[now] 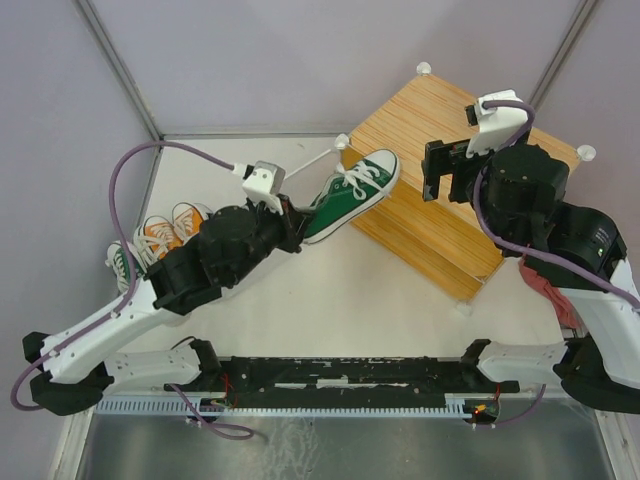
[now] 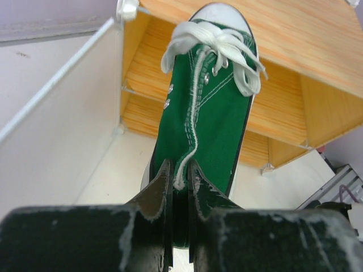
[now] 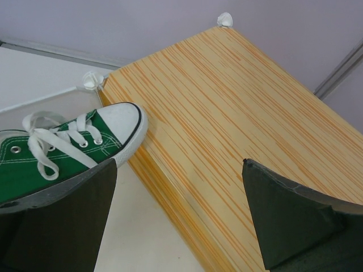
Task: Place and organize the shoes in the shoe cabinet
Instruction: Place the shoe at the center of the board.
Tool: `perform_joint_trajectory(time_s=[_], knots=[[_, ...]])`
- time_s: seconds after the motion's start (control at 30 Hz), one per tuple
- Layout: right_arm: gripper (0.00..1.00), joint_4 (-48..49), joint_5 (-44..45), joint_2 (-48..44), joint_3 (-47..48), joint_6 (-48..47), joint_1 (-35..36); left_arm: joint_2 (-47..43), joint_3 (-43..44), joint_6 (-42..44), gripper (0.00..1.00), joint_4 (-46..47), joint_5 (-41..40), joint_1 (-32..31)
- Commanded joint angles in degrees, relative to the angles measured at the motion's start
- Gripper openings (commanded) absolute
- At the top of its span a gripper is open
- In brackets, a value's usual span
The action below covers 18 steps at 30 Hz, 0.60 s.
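1. The step in hand, as I read it, is loading one green shoe (image 1: 355, 195) into the shoe cabinet (image 1: 440, 235).
2. The left gripper (image 2: 178, 170) is clamped on the shoe's heel. Its jaws are almost together, with the canvas pinched between them.
3. The shoe hangs off the table, tilted, with its toe aimed at the cabinet's open front. From the right wrist view, the white toe cap sits right at the front edge of the top board. It is not on a shelf yet.
4. The right gripper (image 1: 440, 170) hovers over the cabinet's top with its jaws spread wide, holding nothing.
5. A pair of orange shoes (image 1: 170, 228) and another green one (image 1: 120, 262) lie on the table at the left, beside the left arm.
6. The next move, I'd judge, calls for dropping the toe below the top board and then sliding the shoe straight in onto the inner shelf (image 2: 283, 113).
7. The pale door panel (image 2: 62, 113) stands open just left of the shoe, so the path wants to stay clear of it. The loose white laces (image 2: 227, 42) could snag on the board's edge.
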Motion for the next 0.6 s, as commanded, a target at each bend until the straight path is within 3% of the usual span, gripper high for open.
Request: perform_joint_trajectory(time_s=[0.0, 0.2, 0.57], knots=[[0.99, 1.31, -0.36, -2.17, -1.67, 0.95, -0.23, -6.52, -10.76, -3.12, 0.03, 7.50, -7.17, -3.54], [0.99, 1.40, -0.39, -3.12, -4.06, 1.18, -0.28, -8.84, -21.50, -6.80, 0.03, 9.40, -8.87, -5.08], [0.99, 2.87, -1.51, -3.55, -7.42, 1.68, -0.25, -14.47, -27.87, -8.27, 0.03, 7.82, -13.43, -5.34]])
